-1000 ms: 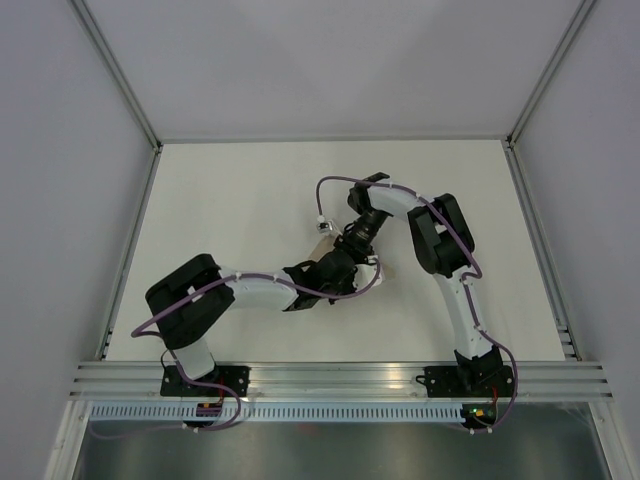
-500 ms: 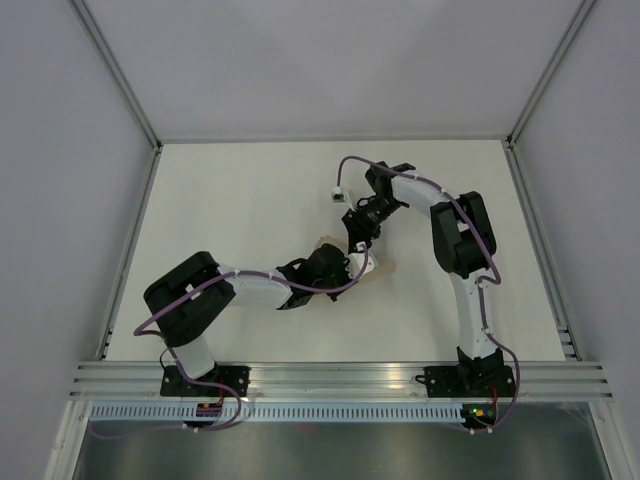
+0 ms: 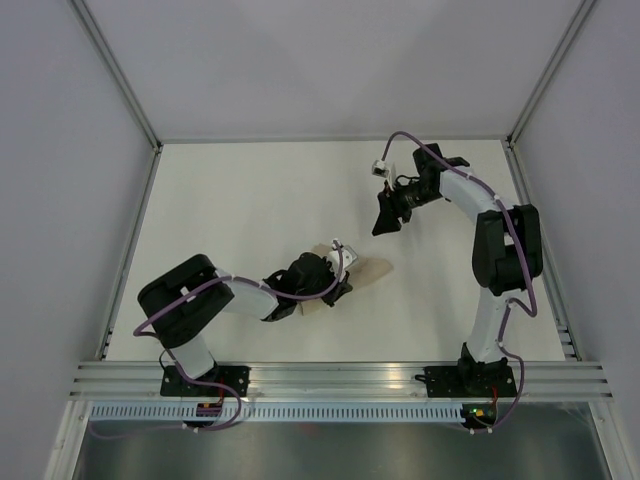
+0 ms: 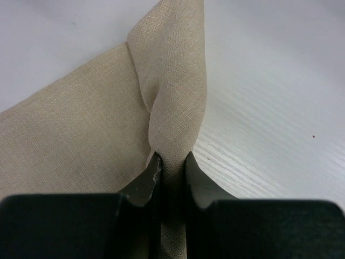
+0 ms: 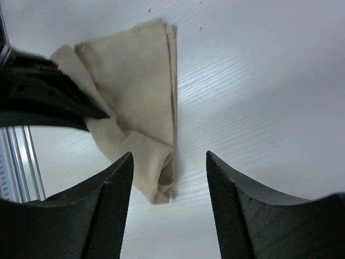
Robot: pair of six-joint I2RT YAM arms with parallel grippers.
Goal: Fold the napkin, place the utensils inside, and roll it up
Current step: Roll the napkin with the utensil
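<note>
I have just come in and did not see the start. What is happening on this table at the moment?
The left gripper is shut on a raised fold of the beige napkin. The napkin lies on the white table in a few loose layers and is not rolled up. The right gripper is open and holds nothing. It hangs above the table, apart from the cloth, farther from the arm bases and to its right. No utensils show in any view, so the work seems to be at the folding stage.

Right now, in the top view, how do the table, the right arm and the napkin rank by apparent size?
1. the table
2. the right arm
3. the napkin, smallest as seen; the left arm hides part of it, so only its visible part is ranked.
</note>
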